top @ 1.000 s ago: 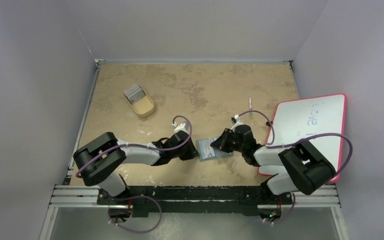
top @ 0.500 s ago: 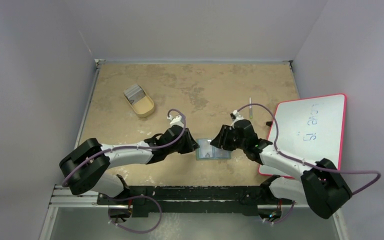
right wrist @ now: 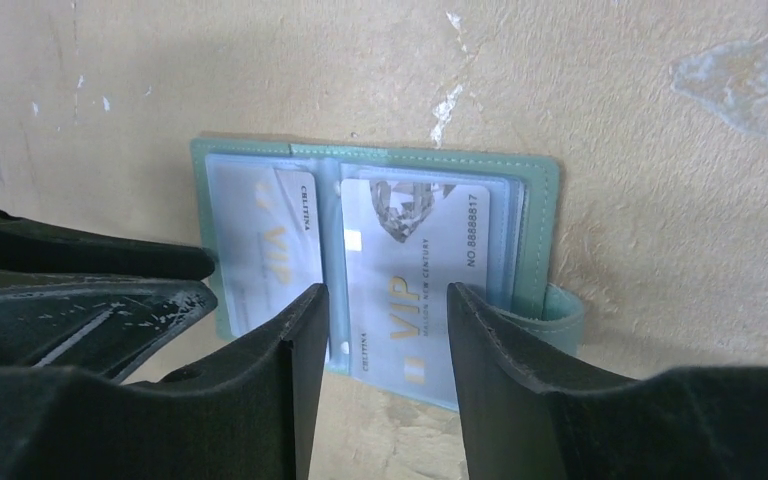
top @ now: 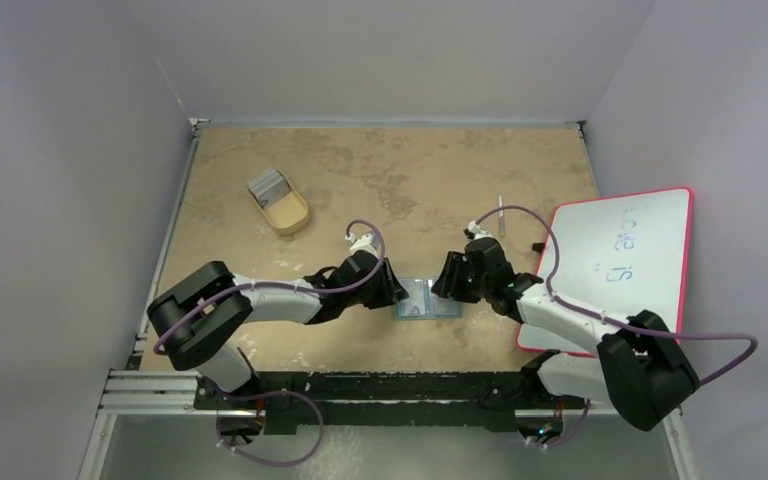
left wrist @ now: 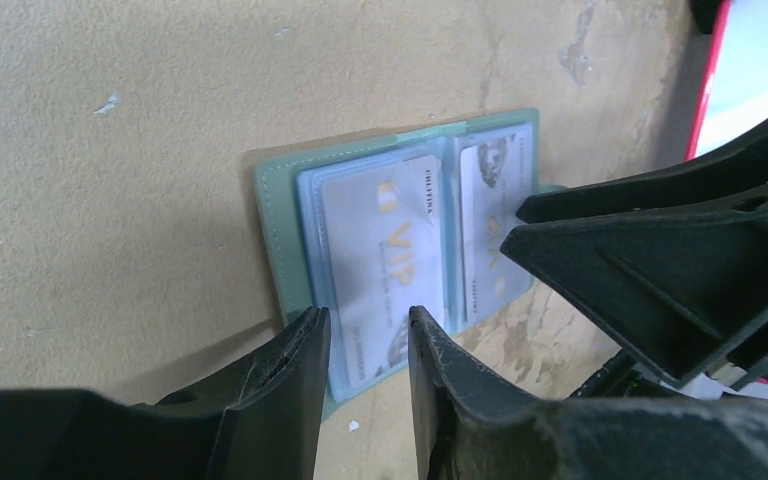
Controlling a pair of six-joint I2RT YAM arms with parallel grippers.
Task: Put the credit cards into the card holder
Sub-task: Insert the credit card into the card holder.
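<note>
The grey-green card holder (top: 426, 299) lies open and flat on the table between my two grippers. In the left wrist view a pale VIP card (left wrist: 380, 240) sits in its near clear pocket (left wrist: 275, 230). My left gripper (left wrist: 367, 322) is open, its tips either side of that card's end. In the right wrist view another VIP card (right wrist: 415, 270) sits in the other pocket of the holder (right wrist: 538, 230). My right gripper (right wrist: 385, 298) is open over that card's lower end. More grey cards (top: 269, 185) lie in the tan tray.
The tan oval tray (top: 288, 213) stands at the back left. The pink-edged whiteboard (top: 615, 255) lies at the right, under my right arm. A thin pen (top: 501, 213) lies near the whiteboard's far corner. The holder's strap (right wrist: 563, 310) sticks out on its right side.
The holder was tilted a second ago and now lies flat and square. Both grippers have shifted slightly and opened over its two sides.
</note>
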